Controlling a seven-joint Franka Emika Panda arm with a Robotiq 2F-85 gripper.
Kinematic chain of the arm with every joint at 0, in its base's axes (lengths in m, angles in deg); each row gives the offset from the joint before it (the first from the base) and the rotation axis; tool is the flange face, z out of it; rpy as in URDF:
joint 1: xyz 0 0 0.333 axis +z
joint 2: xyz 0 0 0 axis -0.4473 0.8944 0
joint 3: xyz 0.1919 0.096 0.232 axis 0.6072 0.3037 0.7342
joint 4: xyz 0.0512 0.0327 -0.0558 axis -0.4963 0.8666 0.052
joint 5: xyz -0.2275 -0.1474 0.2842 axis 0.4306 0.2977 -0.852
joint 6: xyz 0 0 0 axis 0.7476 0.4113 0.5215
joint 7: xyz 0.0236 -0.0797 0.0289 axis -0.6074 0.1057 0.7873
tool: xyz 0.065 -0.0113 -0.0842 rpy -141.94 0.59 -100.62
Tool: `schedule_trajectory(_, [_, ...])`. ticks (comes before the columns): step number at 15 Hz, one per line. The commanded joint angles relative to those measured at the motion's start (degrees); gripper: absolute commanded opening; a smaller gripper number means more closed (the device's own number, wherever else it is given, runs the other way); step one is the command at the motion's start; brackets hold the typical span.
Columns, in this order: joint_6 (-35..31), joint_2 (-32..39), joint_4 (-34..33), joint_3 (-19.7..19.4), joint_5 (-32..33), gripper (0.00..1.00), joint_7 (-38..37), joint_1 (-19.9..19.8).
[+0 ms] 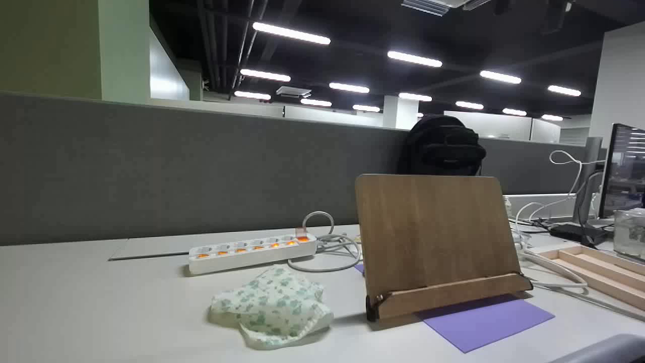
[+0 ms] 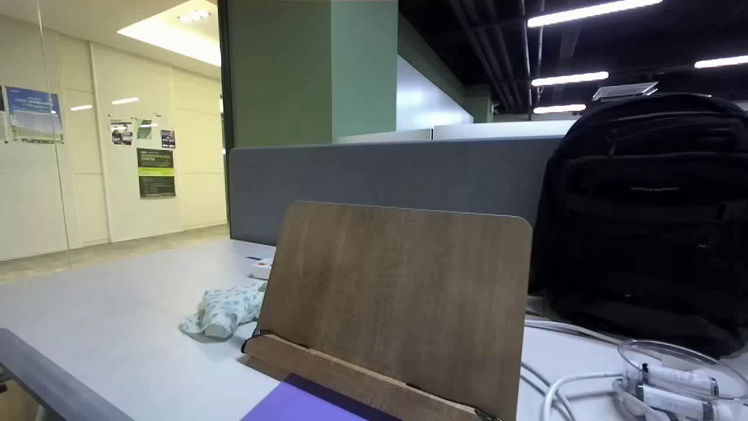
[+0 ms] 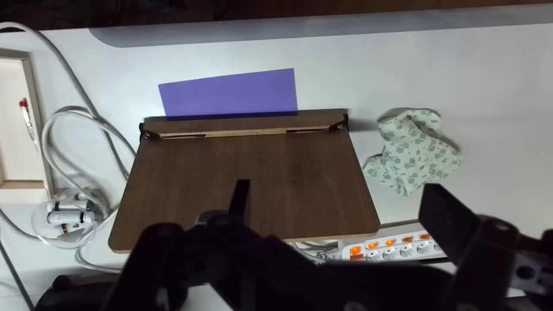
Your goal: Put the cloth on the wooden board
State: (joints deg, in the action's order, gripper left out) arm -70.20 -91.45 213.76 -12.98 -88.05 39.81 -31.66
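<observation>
The cloth is white with a green leaf print and lies crumpled on the table. It shows in both exterior views (image 1: 274, 305) (image 2: 228, 310) and in the wrist view (image 3: 414, 153). The wooden board (image 1: 436, 232) is brown and stands tilted on a stand with a ledge at its lower edge. It also shows in an exterior view (image 2: 397, 298) and in the wrist view (image 3: 250, 172). The cloth lies on the table beside the board, apart from it. My gripper (image 3: 337, 188) is open and empty, above the board's right part in the wrist view. The gripper is out of one exterior view and shows only dimly at the top edge of the other.
A white power strip (image 1: 252, 254) with cables lies behind the cloth. A purple sheet (image 1: 486, 322) lies partly under the board. A black backpack (image 2: 643, 228) stands behind. A wooden tray (image 3: 36, 129) and a clear container with small bottles (image 3: 65, 218) are beyond the board's other side.
</observation>
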Motion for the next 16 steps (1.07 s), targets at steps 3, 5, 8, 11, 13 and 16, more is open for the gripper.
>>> schedule_trajectory(3, [0.0, 0.0, -0.2, 0.0, 0.0, 1.00, 0.0, 0.0])
schedule_trajectory(5, [0.0, 0.0, -0.2, 0.0, 0.0, 1.00, 0.0, 0.0])
schedule_trajectory(8, [0.0, 0.0, -0.2, 0.0, 0.0, 1.00, 0.0, 0.0])
schedule_trajectory(11, [0.0, 0.0, -0.2, 0.0, 0.0, 1.00, 0.0, 0.0])
schedule_trajectory(13, [-2.1, 0.8, 1.5, 0.8, -0.2, 1.00, 1.0, 1.2])
schedule_trajectory(16, [-5.8, 3.3, 4.7, 3.2, -1.4, 1.00, 0.6, 3.1])
